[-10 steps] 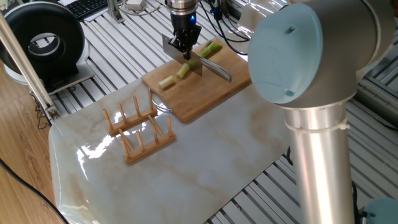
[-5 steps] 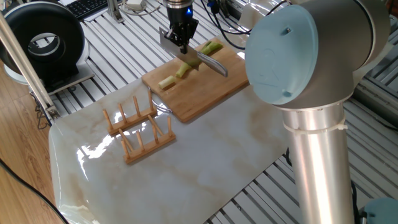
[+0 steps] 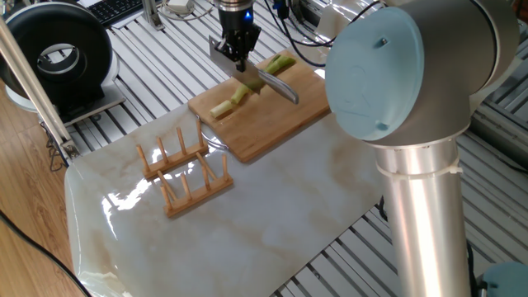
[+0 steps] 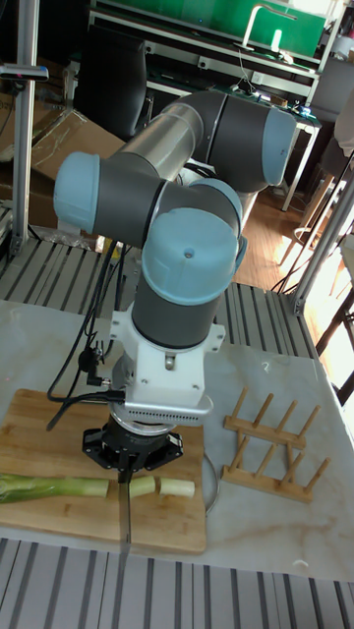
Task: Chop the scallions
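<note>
Arm: grey UR5 arm with pale-blue joint caps (image 4: 187, 246), reaching down over the cutting board; in the fixed view its large shoulder joint fills the right foreground.

Hand: black two-finger hand (image 3: 236, 56), pointing downward above the board, fingers closed on the silver metal knife (image 3: 268, 81). In the tall fixed view the hand (image 4: 131, 454) sits directly over the cut line.

Knife: broad blade end held at the hand, narrower end extending to the right across the board in the fixed view. In the tall fixed view the knife (image 4: 126, 501) appears edge-on as a thin vertical line between the long stalk and the cut pieces. Whether the edge touches the board cannot be told.

Scallions: pale-green stalk with whitish end (image 3: 247, 85), lying on the board along its length. Tall fixed view shows one long uncut section (image 4: 54, 486) to the left of the blade and two short cut segments to the right of it, close together in a row.

Cutting board: rectangular bamboo board (image 3: 272, 124), resting on the surface at its far side.

Rack: wooden peg dish rack (image 3: 183, 172), standing on the surface near the board's left corner, apart from the scallions.

Surface: glossy white marble-pattern sheet (image 3: 272, 214) laid over slatted metal framing.

Background: black round fan housing (image 3: 58, 58) at the upper left, off the surface.
</note>
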`<action>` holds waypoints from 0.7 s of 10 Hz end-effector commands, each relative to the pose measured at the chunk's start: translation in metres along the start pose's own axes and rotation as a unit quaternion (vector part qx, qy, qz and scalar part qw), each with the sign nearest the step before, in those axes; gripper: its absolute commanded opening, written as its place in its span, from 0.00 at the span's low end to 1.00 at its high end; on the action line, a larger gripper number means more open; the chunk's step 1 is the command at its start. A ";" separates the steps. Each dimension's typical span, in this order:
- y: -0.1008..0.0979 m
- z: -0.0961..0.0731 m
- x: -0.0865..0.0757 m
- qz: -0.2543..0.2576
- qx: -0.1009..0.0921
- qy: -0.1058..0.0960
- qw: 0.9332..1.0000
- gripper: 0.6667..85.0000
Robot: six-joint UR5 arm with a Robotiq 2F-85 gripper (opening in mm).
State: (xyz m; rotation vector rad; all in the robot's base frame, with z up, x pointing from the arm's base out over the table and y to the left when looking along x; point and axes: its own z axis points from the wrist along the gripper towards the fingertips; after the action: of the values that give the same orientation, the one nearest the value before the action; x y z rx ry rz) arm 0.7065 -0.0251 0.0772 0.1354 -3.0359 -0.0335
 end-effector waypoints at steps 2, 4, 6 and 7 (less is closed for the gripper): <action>-0.007 -0.006 0.004 -0.011 0.027 0.000 1.000 0.01; -0.030 -0.021 0.004 -0.040 0.058 -0.005 0.998 0.01; -0.021 -0.024 0.007 -0.028 0.039 -0.005 0.999 0.01; -0.018 -0.026 0.005 -0.025 0.030 -0.009 0.999 0.01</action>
State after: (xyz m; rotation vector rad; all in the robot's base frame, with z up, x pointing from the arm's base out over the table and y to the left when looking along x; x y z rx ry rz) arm 0.7048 -0.0450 0.0949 0.2198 -3.0402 0.0804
